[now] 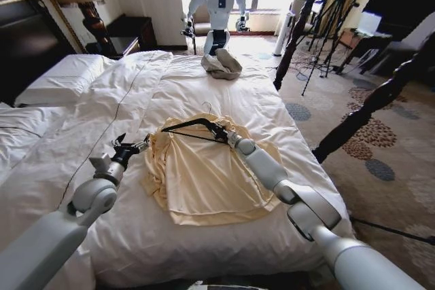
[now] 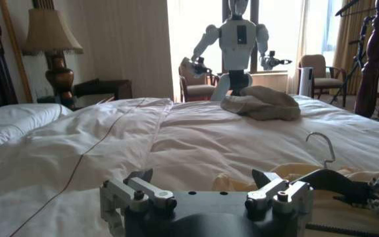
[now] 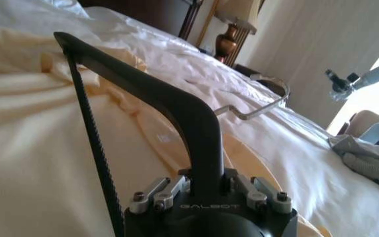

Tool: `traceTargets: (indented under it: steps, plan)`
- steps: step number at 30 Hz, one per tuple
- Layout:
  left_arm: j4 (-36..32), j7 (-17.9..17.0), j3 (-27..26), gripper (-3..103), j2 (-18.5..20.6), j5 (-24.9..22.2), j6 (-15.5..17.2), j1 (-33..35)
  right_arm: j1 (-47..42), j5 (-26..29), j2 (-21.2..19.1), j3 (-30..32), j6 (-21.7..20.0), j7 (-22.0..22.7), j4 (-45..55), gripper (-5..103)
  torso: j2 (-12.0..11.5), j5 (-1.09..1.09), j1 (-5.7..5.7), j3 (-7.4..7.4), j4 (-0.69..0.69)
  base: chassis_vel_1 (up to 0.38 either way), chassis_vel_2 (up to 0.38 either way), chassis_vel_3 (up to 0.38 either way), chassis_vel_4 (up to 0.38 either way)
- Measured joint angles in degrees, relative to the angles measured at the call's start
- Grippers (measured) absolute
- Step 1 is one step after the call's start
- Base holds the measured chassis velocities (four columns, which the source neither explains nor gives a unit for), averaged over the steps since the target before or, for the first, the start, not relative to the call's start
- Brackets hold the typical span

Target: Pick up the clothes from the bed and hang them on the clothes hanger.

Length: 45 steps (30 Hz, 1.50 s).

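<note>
Right gripper (image 1: 223,134) clamps the black hanger (image 1: 194,128) mid-frame over the cream shirt (image 1: 204,174); open left gripper (image 1: 129,147) should lift the collar cleanly.

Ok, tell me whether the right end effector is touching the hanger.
Touching. In the right wrist view the right end effector is clamped on the black hanger, its arm rising straight from between the fingers above the shirt.

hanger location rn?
In the head view the black hanger is clamped in the right hand, over the top of the cream shirt mid-bed; the left hand is open beside the shirt.
</note>
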Motion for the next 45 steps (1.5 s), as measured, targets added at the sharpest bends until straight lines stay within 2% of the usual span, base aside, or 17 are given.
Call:
traceTargets:
  steps: [5,8,10,12,14,20,31,36,40,45]
  plan:
    - [-0.1,0.0,0.6,100,0.5,0.2,0.1,0.4,1.8,-4.8,0.4,0.1,-2.5,-3.0,-0.8,21,0.0,-0.03,0.0,0.01,0.0,0.0,0.0,0.0,0.0]
    - [0.4,0.0,1.2,100,0.7,0.4,0.1,-0.2,2.1,-4.9,0.5,0.2,-2.6,-3.7,-0.9,21,0.0,-0.03,-0.01,0.01,0.01,0.0,0.0,0.0,0.0]
    - [1.5,0.1,3.6,100,1.2,0.6,0.1,-2.8,2.1,-0.6,-0.1,0.3,-2.8,-5.5,0.2,21,0.0,-0.01,0.0,0.01,0.0,0.0,0.0,0.0,0.0]
    - [1.8,0.1,4.4,100,1.4,0.6,0.1,-3.9,2.0,0.5,-0.9,0.3,-3.3,-6.5,1.2,21,0.0,0.01,0.0,0.01,0.0,0.0,0.0,0.0,0.0]
    - [2.4,0.1,5.9,100,1.4,0.6,0.1,-5.9,2.2,0.0,-2.7,0.2,-3.3,-9.7,2.0,21,0.0,0.0,0.0,0.0,0.0,0.0,0.0,0.0,0.0]
    - [2.9,0.0,8.2,100,1.1,0.6,0.3,-8.6,2.5,-2.1,-4.0,0.4,-2.6,-11.3,1.2,21,0.0,0.0,-0.01,-0.01,-0.01,0.0,0.0,0.0,0.0]
    - [3.8,-0.1,10.1,100,1.0,0.8,0.4,-10.4,3.5,-6.0,-2.8,1.4,-1.6,-9.2,-2.2,21,0.0,-0.03,-0.01,-0.01,0.0,0.0,0.0,0.0,0.0]
    - [4.3,0.0,11.3,100,0.8,1.1,0.4,-11.3,3.1,-7.1,-1.3,1.3,-1.7,-5.7,-2.4,21,0.0,-0.02,-0.01,-0.01,-0.02,0.0,0.0,0.0,0.0]
    - [5.0,0.6,12.1,100,1.2,1.3,0.4,-11.6,1.5,-8.6,-0.4,0.6,-2.9,0.3,-1.0,18,0.0,-0.01,-0.01,-0.01,0.0,0.0,0.0,0.0,0.0]
    - [5.9,0.9,13.3,100,1.0,1.9,0.5,-11.6,0.8,-7.4,0.6,-0.1,-1.7,2.0,-0.7,18,0.0,-0.01,-0.01,-0.01,-0.01,0.0,0.0,0.0,0.0]
